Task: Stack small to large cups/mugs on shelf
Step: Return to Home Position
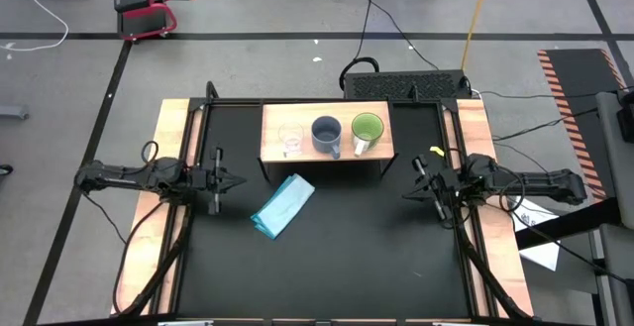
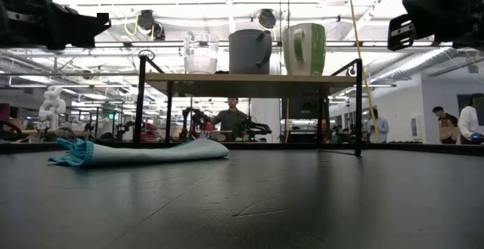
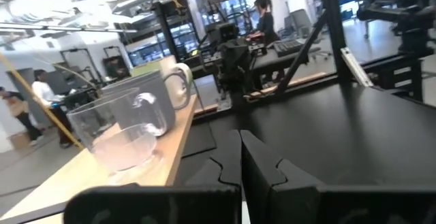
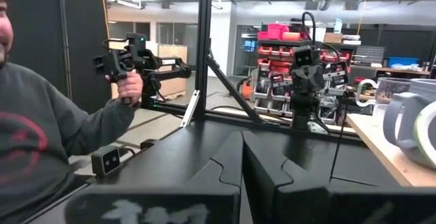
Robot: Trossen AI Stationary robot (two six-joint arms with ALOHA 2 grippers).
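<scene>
Lining shelf (image 1: 277, 116) lengthwise, upright cups (image 1: 327, 133) (glass (image 1: 290, 140) leftmost), left end effector (image 1: 238, 181) and right end effector (image 1: 408, 193) closed.

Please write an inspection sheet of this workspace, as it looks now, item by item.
Surface: black table, no spills seen.
Job's things: glass cup, grey mug, green mug upright in a row on the shelf.
Clutter: blue cloth on the table before the shelf.
Pincers: left pincer and right pincer shut, empty, at opposite sides.
Cables: black cables on the floor behind the table.
Surroundings: a person holding a device; others farther off.
</scene>
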